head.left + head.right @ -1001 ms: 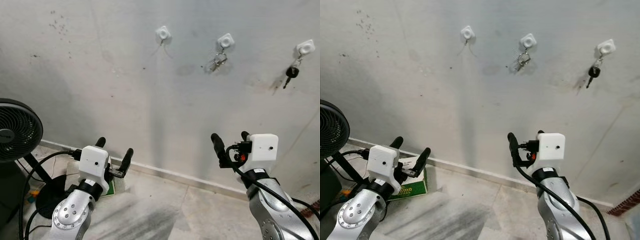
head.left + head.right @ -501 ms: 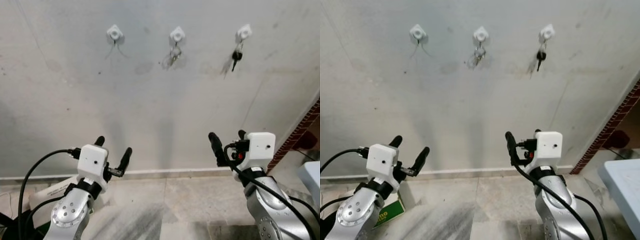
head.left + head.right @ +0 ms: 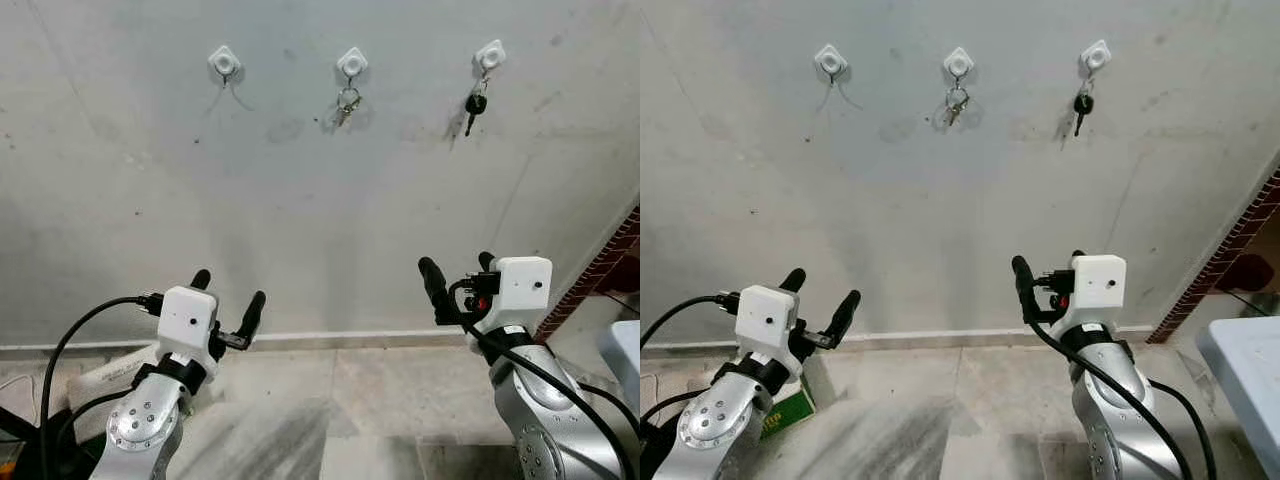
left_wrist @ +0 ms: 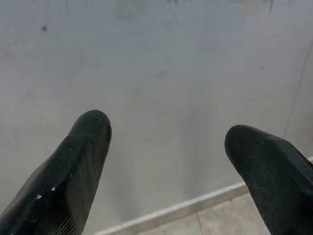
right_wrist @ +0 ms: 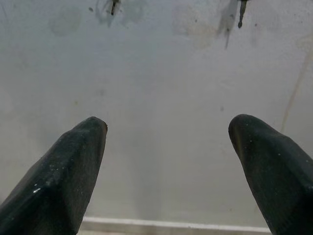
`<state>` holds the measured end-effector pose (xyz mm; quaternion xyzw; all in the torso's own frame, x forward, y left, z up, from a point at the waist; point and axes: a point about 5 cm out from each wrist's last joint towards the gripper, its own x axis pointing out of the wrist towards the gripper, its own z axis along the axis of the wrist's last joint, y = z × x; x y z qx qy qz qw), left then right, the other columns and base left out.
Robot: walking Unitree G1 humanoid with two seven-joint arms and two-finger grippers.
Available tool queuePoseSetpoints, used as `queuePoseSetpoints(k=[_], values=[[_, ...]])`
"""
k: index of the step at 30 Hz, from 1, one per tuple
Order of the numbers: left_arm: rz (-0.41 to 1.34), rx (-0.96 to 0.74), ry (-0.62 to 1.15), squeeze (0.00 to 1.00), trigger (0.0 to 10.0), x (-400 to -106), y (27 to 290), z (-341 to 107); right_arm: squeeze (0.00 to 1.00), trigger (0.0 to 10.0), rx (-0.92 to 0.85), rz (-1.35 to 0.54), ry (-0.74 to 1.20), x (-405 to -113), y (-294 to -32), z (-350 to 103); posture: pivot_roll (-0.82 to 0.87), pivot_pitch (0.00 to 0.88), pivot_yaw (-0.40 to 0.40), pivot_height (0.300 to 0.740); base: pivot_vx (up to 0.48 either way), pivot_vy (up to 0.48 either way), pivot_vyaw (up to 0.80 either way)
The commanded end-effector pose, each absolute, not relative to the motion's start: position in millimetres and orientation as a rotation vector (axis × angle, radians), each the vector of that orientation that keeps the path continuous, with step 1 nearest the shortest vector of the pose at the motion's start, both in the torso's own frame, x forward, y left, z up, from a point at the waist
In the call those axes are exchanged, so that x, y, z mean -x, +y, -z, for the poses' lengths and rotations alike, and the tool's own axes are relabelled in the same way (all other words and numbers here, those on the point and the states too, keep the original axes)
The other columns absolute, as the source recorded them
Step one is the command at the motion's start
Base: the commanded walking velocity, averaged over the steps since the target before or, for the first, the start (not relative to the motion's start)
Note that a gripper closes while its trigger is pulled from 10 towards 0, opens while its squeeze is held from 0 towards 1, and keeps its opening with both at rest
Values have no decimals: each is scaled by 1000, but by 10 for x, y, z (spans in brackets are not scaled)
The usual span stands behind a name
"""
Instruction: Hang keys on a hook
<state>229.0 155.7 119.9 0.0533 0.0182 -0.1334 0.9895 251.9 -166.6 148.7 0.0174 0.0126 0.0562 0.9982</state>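
Both the left gripper [image 3: 228, 300] and the right gripper [image 3: 458, 276] are spread wide and hold nothing, pointed at the wall [image 3: 300, 220]. High above them, a silver key bunch [image 3: 346, 104] and a black-headed key [image 3: 474, 105] hang from white hooks; the left hook [image 3: 224, 62] is bare. Hanging looks complete; withdrawing seems next.

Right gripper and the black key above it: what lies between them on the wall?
Only bare, stained wall in the left eye view. The open right gripper is held well below the black key, which hangs on the right hook.
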Motion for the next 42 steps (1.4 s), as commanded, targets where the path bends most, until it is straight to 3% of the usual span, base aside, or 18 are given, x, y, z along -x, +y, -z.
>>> queuePoseSetpoints(k=[1,18,42], values=[[271,-114,45,0,10000,-2291,1551,-1182,0,10000,-31,-112,23,-2526,-1680,-1489,24,0,31,740,-315,-352,0],[281,-113,46,0,10000,-2294,1537,-1181,0,10000,-32,-112,21,-2531,-1682,-1486,24,0,32,740,-309,-353,0],[302,-50,57,0,10000,-2283,1533,-1161,0,10000,-30,-120,21,-2549,-1672,-1477,27,0,29,740,0,58,0]])
